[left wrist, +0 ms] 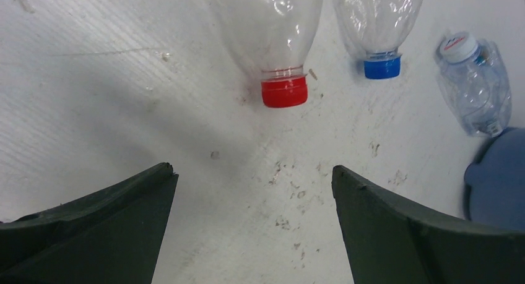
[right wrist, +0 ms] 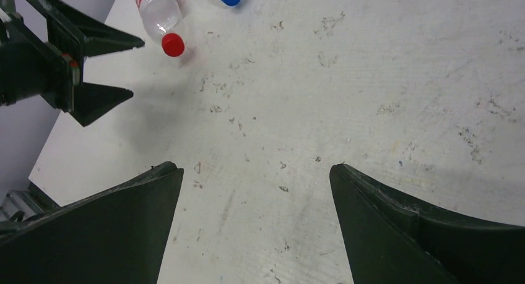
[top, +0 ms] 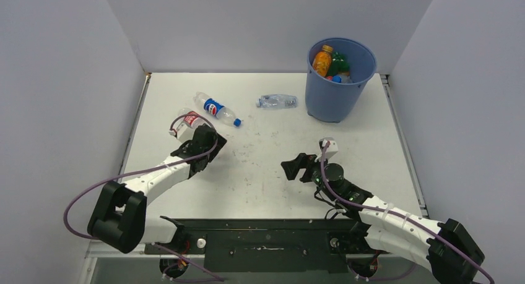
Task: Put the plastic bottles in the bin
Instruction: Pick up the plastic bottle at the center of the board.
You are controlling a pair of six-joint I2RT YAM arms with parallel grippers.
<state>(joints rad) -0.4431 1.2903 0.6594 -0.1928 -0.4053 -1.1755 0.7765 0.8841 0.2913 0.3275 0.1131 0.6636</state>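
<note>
While left gripper (left wrist: 254, 172) and right gripper (right wrist: 254, 169) are hanging released and empty, the red-capped bottle (left wrist: 272, 30) is lying at 12 o'clock of the left one, risking rolling aside under an off-centre closure, the bin (top: 331, 101) standing at the table's 1 o'clock.

White tabletop (top: 272, 145) in a bare, pale-walled booth.
Under the left hand (top: 197, 134) and the right hand (top: 296, 167) the tabletop is matte white, scuffed and speckled with dark flecks, thickest between the two. Well beyond both hands rises the back wall (top: 266, 24). One side wall (top: 56, 80) stands outward of the left hand, the other side wall (top: 470, 80) outward of the right hand, all plain greyish-lilac. A metal strip (top: 137, 120) edges the tabletop below the left-hand wall. The light is soft and even, the shadows faint.
</note>
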